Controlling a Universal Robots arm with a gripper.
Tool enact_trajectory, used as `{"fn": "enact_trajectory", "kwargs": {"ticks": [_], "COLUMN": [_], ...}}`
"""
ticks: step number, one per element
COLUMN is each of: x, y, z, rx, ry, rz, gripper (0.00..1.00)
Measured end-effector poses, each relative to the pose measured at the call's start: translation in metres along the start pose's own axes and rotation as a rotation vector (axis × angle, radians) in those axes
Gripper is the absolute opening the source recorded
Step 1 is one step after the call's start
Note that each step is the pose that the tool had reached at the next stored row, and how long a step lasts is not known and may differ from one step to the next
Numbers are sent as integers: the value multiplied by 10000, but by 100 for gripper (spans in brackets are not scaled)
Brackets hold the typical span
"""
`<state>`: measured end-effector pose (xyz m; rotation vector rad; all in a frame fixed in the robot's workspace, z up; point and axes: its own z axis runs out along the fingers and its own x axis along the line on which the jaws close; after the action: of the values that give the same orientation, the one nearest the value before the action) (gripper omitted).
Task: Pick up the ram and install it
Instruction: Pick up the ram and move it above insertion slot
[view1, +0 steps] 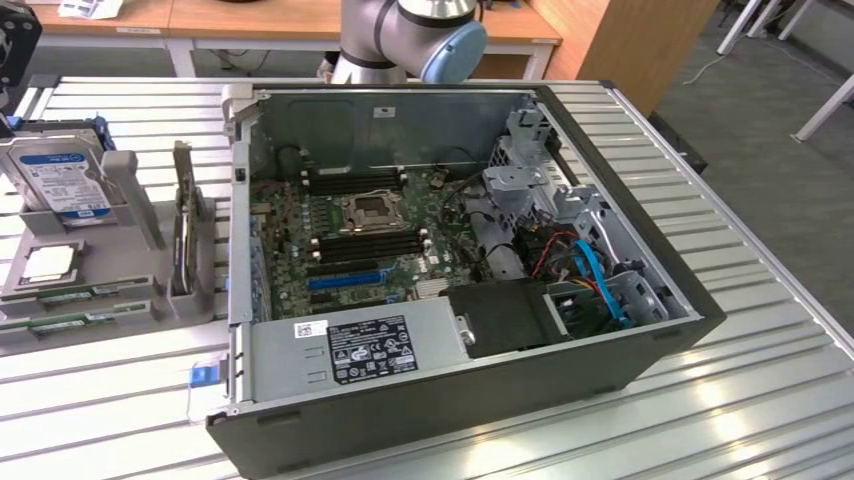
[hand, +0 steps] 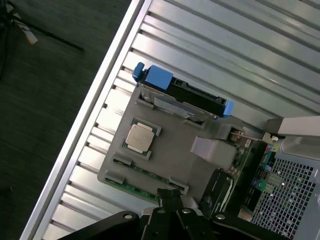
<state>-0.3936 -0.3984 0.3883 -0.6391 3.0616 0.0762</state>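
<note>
Jaws clenched, nothing between them, hanging over tray edge where ram (hand: 142, 186) lies; touching it or not, cannot tell. Ram on edge in slot along edge of grey tray (hand: 170, 155). Processor chip (hand: 139, 137) just beside it, toward tray middle. Hard drive (hand: 182, 95) on edge at opposite side of tray. Tray sits close to tabletop (hand: 225, 40) edge, just beside open computer case (view1: 641, 330). Second green stick (view1: 60, 323) lies parallel, near the ram. Memory slots (view1: 354, 180) lie inside case on motherboard (view1: 427, 255).
</note>
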Motion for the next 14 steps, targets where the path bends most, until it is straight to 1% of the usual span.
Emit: {"fn": "enact_trajectory", "kwargs": {"ticks": [14], "x": [0], "y": [0], "z": [1], "rx": [-34], "ry": [67], "rz": [-1486], "gripper": [10]}}
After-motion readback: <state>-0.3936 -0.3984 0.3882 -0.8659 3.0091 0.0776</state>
